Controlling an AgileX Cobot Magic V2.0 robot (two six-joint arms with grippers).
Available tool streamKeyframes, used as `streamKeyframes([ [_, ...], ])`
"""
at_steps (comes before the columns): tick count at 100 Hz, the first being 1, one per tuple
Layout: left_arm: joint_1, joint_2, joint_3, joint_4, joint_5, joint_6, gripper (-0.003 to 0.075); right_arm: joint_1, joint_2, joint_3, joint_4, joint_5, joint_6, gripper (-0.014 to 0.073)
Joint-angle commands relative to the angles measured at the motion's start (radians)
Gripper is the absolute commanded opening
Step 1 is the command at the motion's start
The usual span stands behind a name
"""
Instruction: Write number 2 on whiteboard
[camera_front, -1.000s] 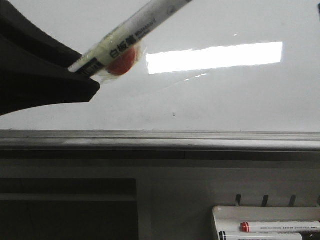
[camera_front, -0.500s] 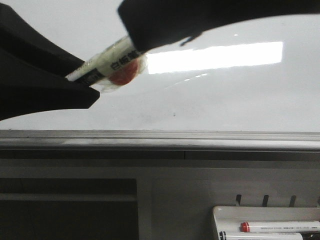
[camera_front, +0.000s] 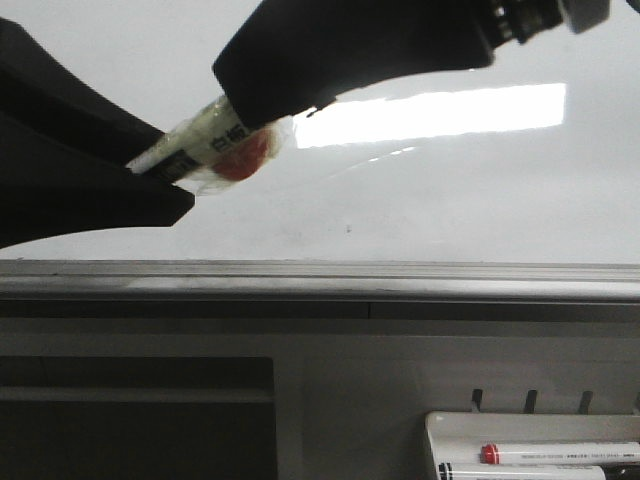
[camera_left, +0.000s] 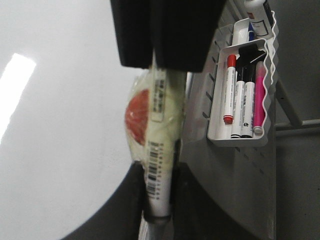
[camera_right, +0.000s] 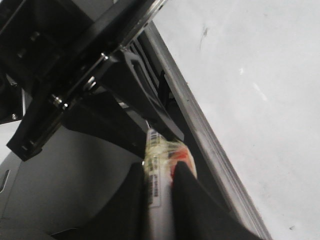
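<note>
Since before, right end effector (camera_front: 262, 108) has closed over the marker (camera_front: 205, 145) gripped by left end effector (camera_front: 160, 178).

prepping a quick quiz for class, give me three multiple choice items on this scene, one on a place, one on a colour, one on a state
1. Where is the pen tray in the front view?
A. lower right, below the whiteboard rail
B. upper left
C. on top of the left gripper

2. What colour is the round cap on the wrapped whiteboard marker?
A. blue
B. red
C. green

3. What is drawn on the whiteboard?
A. a finished 2
B. half a 2
C. no stroke visible

Key: 1 A, the tray sits under the grey rail at lower right. 2 B, red shows through the clear wrap. 3 C, the board shows only a light reflection and specks.
</note>
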Motion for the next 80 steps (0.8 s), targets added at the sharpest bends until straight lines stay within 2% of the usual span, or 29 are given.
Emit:
streamKeyframes([
  [1, -0.006, -0.014, -0.033, -0.025, -0.049, -0.012, -0.002, 0.001, -0.01, -0.034, 0.005, -0.046, -0.009, -0.0071],
  [9, -0.006, -0.028, -0.033, -0.03, -0.035, -0.012, -0.0013, 0.001, -0.01, -0.034, 0.007, -0.032, -0.007, -0.0071],
  [18, -0.006, -0.066, -0.033, -0.035, -0.03, -0.012, 0.0057, 0.001, -0.012, -0.034, 0.014, -0.029, -0.006, -0.0071],
  [30, -0.006, -0.164, -0.033, -0.098, 0.047, -0.012, 0.0267, -0.003, -0.014, -0.034, 0.014, -0.101, -0.006, -0.0071],
  [36, -0.006, -0.223, -0.033, -0.132, 0.1, -0.012, 0.0346, -0.003, -0.016, -0.034, 0.014, -0.159, -0.006, -0.0071],
  [44, -0.006, -0.309, -0.033, -0.169, 0.159, -0.014, 0.0395, -0.003, -0.014, -0.034, 0.014, -0.223, -0.006, -0.0071],
  [51, 0.003, -0.382, -0.033, -0.172, 0.197, -0.014, 0.0379, -0.003, -0.012, -0.034, 0.014, -0.254, -0.006, -0.0071],
  [58, 0.029, -0.439, -0.033, -0.172, 0.228, -0.014, 0.0333, -0.003, -0.012, -0.036, 0.014, -0.283, -0.006, -0.0071],
  [63, 0.054, -0.466, -0.033, -0.176, 0.246, -0.028, 0.024, -0.003, -0.012, -0.036, 0.014, -0.306, -0.006, -0.0071],
  [73, 0.12, -0.491, -0.033, -0.182, 0.247, -0.109, -0.0023, -0.01, -0.004, -0.037, 0.014, -0.318, -0.008, -0.0071],
  [80, 0.169, -0.491, -0.033, -0.184, 0.229, -0.169, -0.002, -0.03, 0.01, -0.044, 0.014, -0.314, -0.008, -0.0071],
])
